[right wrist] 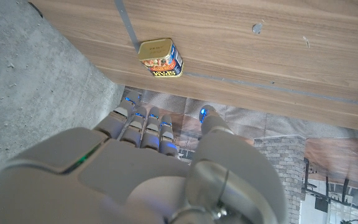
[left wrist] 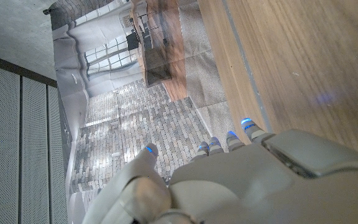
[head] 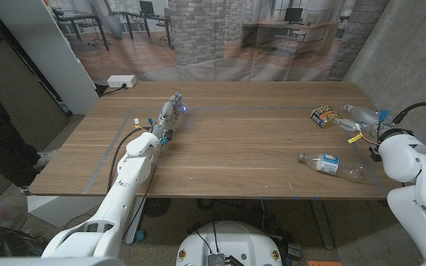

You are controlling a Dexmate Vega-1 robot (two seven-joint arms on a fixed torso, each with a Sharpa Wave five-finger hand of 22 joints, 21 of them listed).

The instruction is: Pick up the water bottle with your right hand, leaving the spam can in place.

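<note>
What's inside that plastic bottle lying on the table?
The bottle lies on its side on the wooden table. Its body looks clear, but the label hides the middle, and it is too small to tell whether any water remains.

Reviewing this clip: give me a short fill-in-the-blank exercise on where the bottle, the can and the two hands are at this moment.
1. The water bottle lies on its ____ on the table.
2. The right hand hovers next to the ____ can, not at the bottle.
3. The spam can sits ____ from the robot than the bottle does.
4. The left hand holds ____.

Missing words: side; spam; farther; nothing
</note>
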